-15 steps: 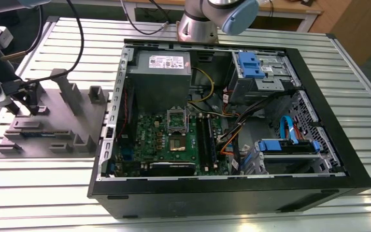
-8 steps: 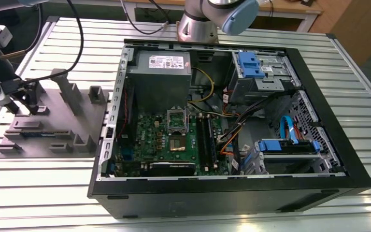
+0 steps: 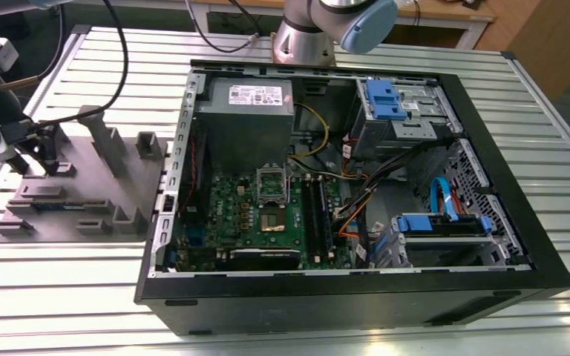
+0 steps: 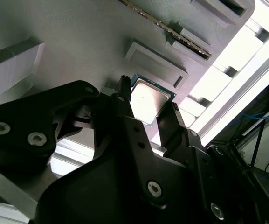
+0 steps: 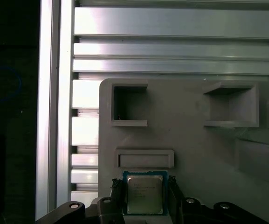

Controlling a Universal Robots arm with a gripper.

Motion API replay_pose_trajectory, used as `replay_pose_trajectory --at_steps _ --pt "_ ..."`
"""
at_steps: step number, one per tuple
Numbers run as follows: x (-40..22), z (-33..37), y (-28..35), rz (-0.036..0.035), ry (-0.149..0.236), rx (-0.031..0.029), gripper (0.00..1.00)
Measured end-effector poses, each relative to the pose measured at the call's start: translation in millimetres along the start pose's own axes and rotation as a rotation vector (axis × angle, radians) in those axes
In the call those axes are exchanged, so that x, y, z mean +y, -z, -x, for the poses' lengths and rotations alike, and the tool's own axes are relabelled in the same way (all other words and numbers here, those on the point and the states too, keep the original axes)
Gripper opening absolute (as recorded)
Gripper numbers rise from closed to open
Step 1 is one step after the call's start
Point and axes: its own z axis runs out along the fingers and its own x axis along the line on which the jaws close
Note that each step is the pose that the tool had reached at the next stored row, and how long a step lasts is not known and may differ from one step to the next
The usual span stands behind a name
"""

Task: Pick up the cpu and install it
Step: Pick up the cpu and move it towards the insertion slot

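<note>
Claw: here it is in the first wrist view, two black fingers pressed against opposite edges of the cpu, pinching it with no gap showing on either side.
Cpu: silvery square top facing up, thin green rim around it, sitting right between those fingers and low over the grey fixture block.
Second wrist view: same grip from the other angle, the claw flanking the cpu, one corner of the chip poking out past a fingertip.
Neighbours on the block: a raised rectangular frame just beside the cpu, and two square pockets further along.
Exterior view: the claw is down at the fixture block, on the exterior view's left and well apart from the open computer case.
Case: lying on its side, green board exposed, and its metal-framed socket near the middle of the board.
Big grey box: the metal unit with a white label sits inside the case beyond the board.
Counter: ribbed aluminium slats carrying both the block and the case.
</note>
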Motion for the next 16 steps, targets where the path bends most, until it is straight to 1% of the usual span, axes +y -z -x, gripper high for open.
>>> replay_pose_trajectory --at_steps 6,8,16 --pt "0.0 0.0 1.0 0.0 0.0 0.0001 0.47" --pt "0.2 0.0 4.3 0.0 0.0 0.0001 0.47" --pt "0.3 0.0 5.7 -0.0001 0.0 0.0001 0.47"
